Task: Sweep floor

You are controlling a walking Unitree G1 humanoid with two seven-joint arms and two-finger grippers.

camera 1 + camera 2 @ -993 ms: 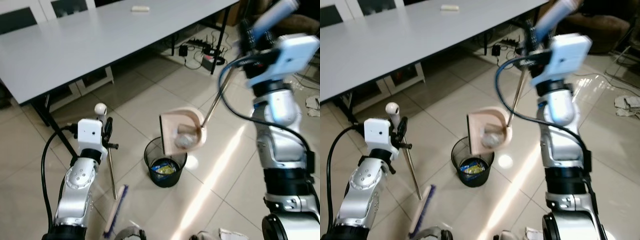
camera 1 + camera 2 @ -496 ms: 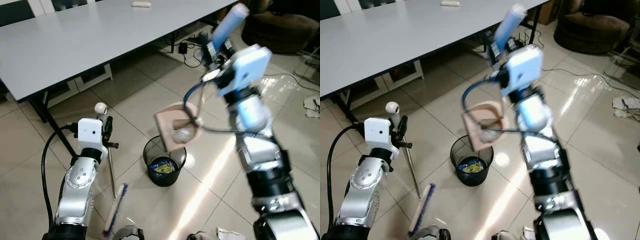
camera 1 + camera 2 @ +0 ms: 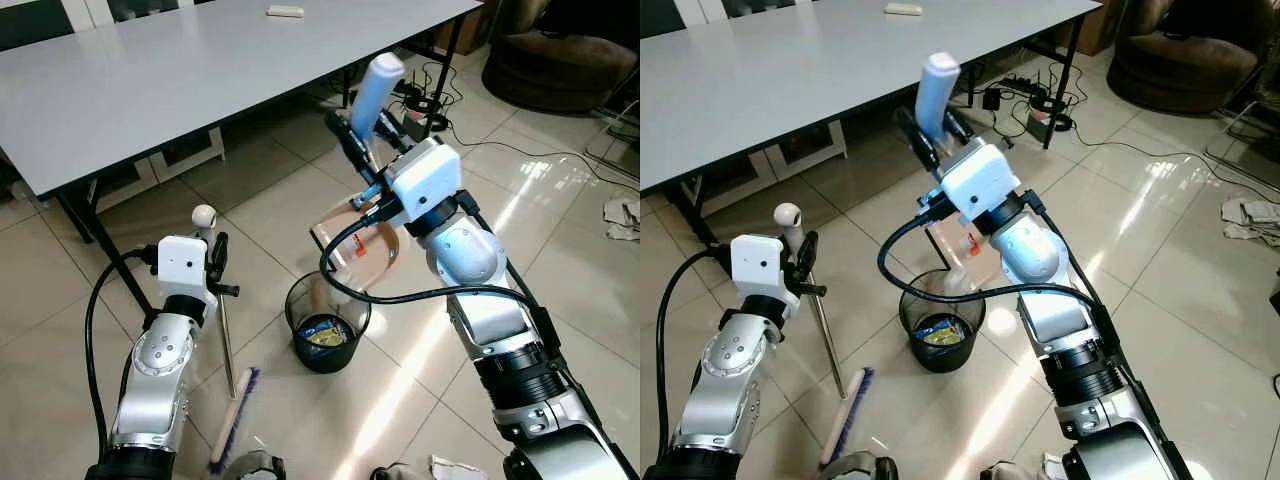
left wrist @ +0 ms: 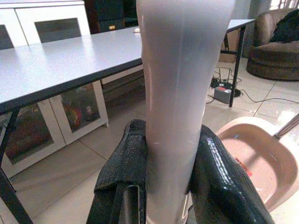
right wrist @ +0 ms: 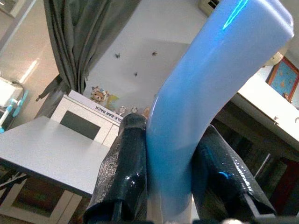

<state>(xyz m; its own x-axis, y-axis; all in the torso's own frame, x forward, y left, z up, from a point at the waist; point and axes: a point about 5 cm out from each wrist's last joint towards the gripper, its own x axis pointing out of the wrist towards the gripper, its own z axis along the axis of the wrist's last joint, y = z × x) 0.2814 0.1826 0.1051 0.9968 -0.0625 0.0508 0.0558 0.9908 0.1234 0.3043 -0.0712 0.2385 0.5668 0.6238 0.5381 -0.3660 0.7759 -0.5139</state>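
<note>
Right gripper (image 3: 352, 150) is clamped on the pale blue dustpan handle (image 3: 372, 88), fingers (image 5: 122, 168) pressed to both sides of the grip, no gap. The pink dustpan (image 3: 362, 247) hangs below those jaws, tipped over the black mesh wastebasket (image 3: 328, 322), which holds blue and yellow litter.

Left gripper (image 3: 212, 262) is closed around the broom handle (image 4: 180, 93), one finger each side, just under its rounded white cap. The thin metal shaft runs down from the jaws to the broom head (image 3: 232, 422), purple bristles on the tile floor (image 3: 420, 380).

Handling, as a guess: both tools look light, stiff plastic on thin metal rods. The smooth handles could twist in the pads, and the long shafts give leverage, so the dustpan may swing. The moulded grip ends, where the grippers hold now, seem the right place to hold.

Room: the grey table (image 3: 180, 70) edge and its black leg (image 3: 95, 235) lie beyond the left jaws, near. Cables and a power strip (image 3: 420, 98) sit past the right jaws. A crumpled cloth (image 3: 625, 213) lies well off to the right. Open tile lies between the basket and the right arm.
</note>
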